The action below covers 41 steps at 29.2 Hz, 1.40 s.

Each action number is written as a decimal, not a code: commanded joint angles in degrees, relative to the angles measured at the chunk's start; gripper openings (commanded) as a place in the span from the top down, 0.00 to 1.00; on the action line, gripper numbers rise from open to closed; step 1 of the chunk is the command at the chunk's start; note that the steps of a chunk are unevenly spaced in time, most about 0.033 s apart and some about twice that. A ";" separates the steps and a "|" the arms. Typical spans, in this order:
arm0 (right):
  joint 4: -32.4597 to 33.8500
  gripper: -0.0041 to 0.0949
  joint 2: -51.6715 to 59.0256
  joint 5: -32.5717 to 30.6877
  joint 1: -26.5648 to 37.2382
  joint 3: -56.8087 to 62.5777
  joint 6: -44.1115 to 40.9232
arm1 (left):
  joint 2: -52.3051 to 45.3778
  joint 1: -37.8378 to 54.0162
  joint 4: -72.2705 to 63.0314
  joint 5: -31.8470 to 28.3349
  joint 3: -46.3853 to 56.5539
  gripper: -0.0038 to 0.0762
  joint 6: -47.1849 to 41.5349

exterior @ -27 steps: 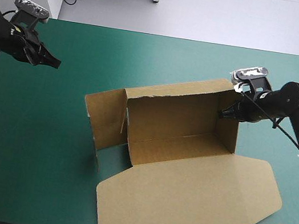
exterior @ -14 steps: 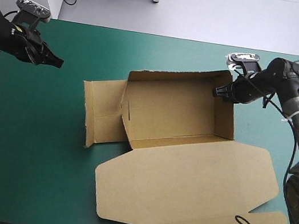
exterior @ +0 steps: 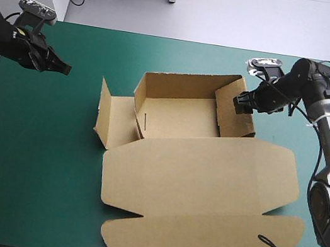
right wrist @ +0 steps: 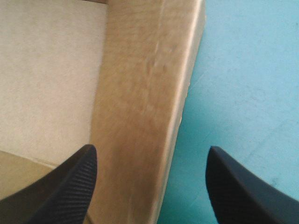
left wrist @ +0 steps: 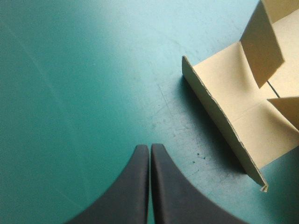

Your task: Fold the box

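While the box [exterior: 180,110] is sitting near the middle of the table [exterior: 37,158] with its back wall [exterior: 181,85] and its 3 o'clock end wall [exterior: 240,129] standing up, you are working your right pincer [exterior: 243,105] at that end wall's top edge. In the right wrist view it is gaping wide and straddling the wall. One black finger [right wrist: 70,186] is hanging over the tray's inside and the other over the teal-green cover outside. Neither is visibly pressing on the board, so it is gripping nothing. That straddle is likely serving to keep the wall from falling either way, and it is leaving you free to pinch or nudge it. The lid [exterior: 201,171] is lying flat toward 6 o'clock with its tuck flap [exterior: 203,236] beyond it, which is keeping the tray open for the wall work. At the 9 o'clock end, the side panel [exterior: 113,117] is splaying outward rather than standing square, so that end is looking unfinished. Your left pincer [exterior: 61,68] is hovering over bare cover at about 10 o'clock from the box, well apart from it. Its fingers are meeting in a point with nothing between them. It is aiming toward the splayed panel, so you are probably parking it clear of the right arm's work while lining it up for that end.
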<state>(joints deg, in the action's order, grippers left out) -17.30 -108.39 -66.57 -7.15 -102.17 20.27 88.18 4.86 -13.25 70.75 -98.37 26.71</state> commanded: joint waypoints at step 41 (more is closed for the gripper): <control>-1.19 0.98 -6.47 -4.96 -0.40 -6.16 -1.01 | 0.02 -0.01 -2.58 -2.68 -1.29 0.96 -0.59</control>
<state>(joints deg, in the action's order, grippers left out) -16.32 -119.58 -70.54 -8.79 -106.52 18.43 90.45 4.86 -14.74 71.04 -98.37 26.71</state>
